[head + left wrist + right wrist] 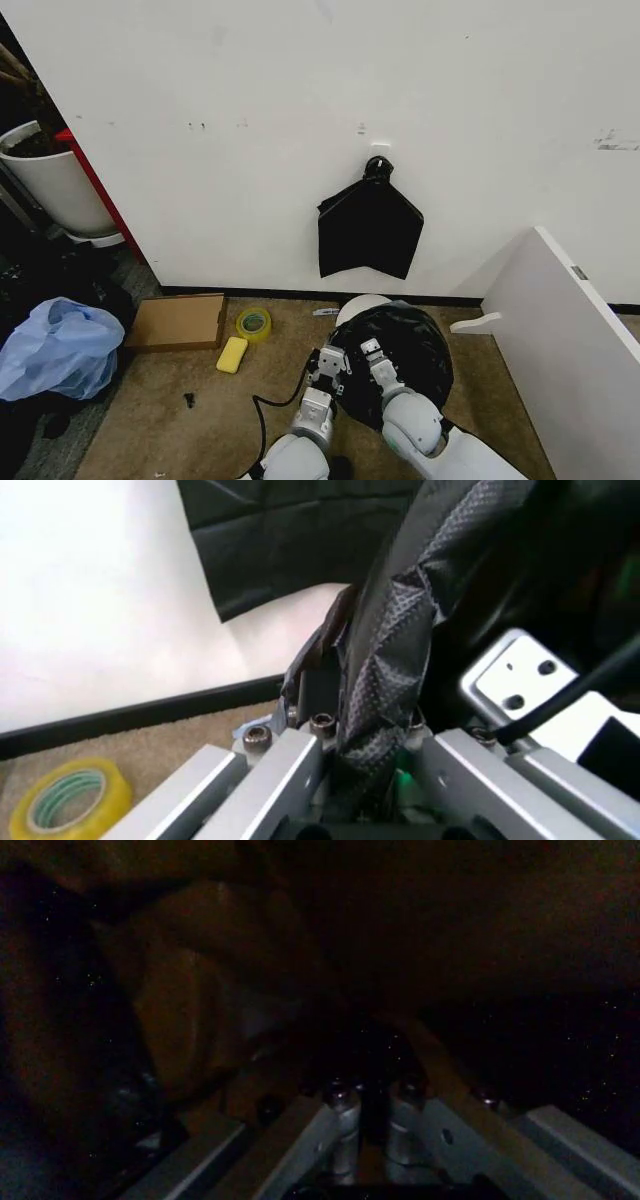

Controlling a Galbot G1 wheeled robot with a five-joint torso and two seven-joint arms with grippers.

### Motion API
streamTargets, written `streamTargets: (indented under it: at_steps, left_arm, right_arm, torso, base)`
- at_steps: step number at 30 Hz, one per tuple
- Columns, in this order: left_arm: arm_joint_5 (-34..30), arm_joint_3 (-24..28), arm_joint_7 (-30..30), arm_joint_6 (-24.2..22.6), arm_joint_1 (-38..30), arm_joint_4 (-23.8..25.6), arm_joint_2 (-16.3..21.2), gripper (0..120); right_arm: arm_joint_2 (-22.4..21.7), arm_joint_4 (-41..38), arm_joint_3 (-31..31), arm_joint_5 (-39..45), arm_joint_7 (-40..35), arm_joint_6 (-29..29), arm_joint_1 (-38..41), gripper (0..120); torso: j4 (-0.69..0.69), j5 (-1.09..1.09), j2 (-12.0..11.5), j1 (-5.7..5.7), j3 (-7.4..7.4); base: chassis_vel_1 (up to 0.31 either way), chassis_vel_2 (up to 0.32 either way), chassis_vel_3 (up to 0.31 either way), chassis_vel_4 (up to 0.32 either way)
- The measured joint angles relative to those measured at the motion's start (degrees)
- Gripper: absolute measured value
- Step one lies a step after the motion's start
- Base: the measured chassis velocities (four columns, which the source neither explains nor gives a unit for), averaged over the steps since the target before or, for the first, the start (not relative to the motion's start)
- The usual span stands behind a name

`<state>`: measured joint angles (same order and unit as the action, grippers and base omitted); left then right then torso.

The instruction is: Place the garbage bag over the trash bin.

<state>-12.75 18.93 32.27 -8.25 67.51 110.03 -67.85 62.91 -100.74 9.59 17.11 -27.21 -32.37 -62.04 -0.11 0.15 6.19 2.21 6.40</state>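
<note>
Down at six o'clock on the carpet, both arms are reaching into the work. The left gripper (328, 366) is pinching a bunched fold of the garbage bag (400, 350), its jaws pressed together on the film in the left wrist view (385, 705). The right gripper (372, 352) is sitting on top of the bag just beside it; its jaws are shut, and its own view is dark.

The bag is lying draped over the trash bin (352, 308), whose white rim is peeking out at the bag's eleven o'clock edge. I judge the film to be light, limp and slippery, liable to tear if yanked, so gathered hem folds look like the best hold.

Room is tight: the white board (560, 330) is leaning at three o'clock, the wall (300, 100) with the hanging sheaf of bags (368, 230) is standing at twelve, and tape roll (253, 322) and yellow sponge (232, 354) are lying at nine.
</note>
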Motion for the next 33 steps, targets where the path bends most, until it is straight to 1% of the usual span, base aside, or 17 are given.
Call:
streamTargets:
  at_steps: [11,13,15,17,20,22,26,28,33]
  left_arm:
    - [-0.6,0.7,-0.7,0.1,-0.8,-0.1,0.1,0]
    - [-1.5,0.6,-0.5,0.1,-1.3,-0.6,-0.2,0]
    - [-1.8,0.5,-0.4,0.1,-1.5,-0.7,-0.2,0]
    - [-3.3,0.5,0.1,-0.1,-1.9,-0.8,-0.1,0]
    - [-3.9,0.6,0.1,-0.3,-2.2,-0.8,0.1,0]
    - [-4.0,0.7,0.1,-0.3,-2.1,-0.7,0.2,0]
    - [-2.8,1.8,-0.6,-0.2,-1.4,-0.1,1.0,0]
    - [-1.2,2.0,-1.1,0.4,-0.9,-0.1,1.7,0]
    - [-0.4,1.9,-1.5,0.8,-0.2,0.5,2.2,0]
  right_arm:
    - [-0.6,0.2,-1.9,0.4,-0.6,0.1,-0.6,0]
    - [-1.4,-2.5,-2.4,0.3,-0.4,0.2,-1.8,0]
    - [-1.6,-3.2,-2.4,0.2,-0.2,0.2,-2.1,0]
    - [-2.6,-6.3,-2.6,0.0,0.5,0.2,-3.7,0]
    - [-2.7,-7.7,-2.6,-0.8,1.3,0.0,-4.8,0]
    - [-2.5,-7.5,-2.4,-1.0,1.4,0.0,-4.7,0]
    - [-1.3,-4.7,-1.8,-1.3,1.3,-0.1,-2.9,0]
    - [-1.2,-2.9,-1.8,-0.9,1.2,-0.1,-1.9,0]
    - [-1.1,-1.4,-1.9,0.2,0.7,-0.4,-1.2,0]
  torso:
    - [-0.01,0.0,0.0,0.0,0.0]
    - [0.0,0.0,0.0,0.0,0.0]
    - [0.0,0.0,0.0,0.0,0.0]
    - [-0.01,0.0,0.0,0.0,0.0]
    - [-0.02,0.0,0.0,0.0,0.0]
    - [-0.01,-0.01,0.0,0.0,0.0]
    - [-0.01,0.0,0.0,0.0,0.0]
    - [0.0,0.0,0.0,0.0,0.0]
    - [-0.01,0.0,0.0,0.0,0.0]
  base:
    - [0.0,0.0,0.0,0.0]
    - [0.0,0.0,0.0,0.0]
    - [0.0,0.0,0.0,0.0]
    - [0.0,0.0,0.0,0.0]
    - [0.0,0.0,0.0,0.0]
    - [0.0,0.0,0.0,0.0]
    - [0.0,0.0,0.0,0.0]
    - [0.0,0.0,0.0,0.0]
    - [0.0,0.0,0.0,0.0]
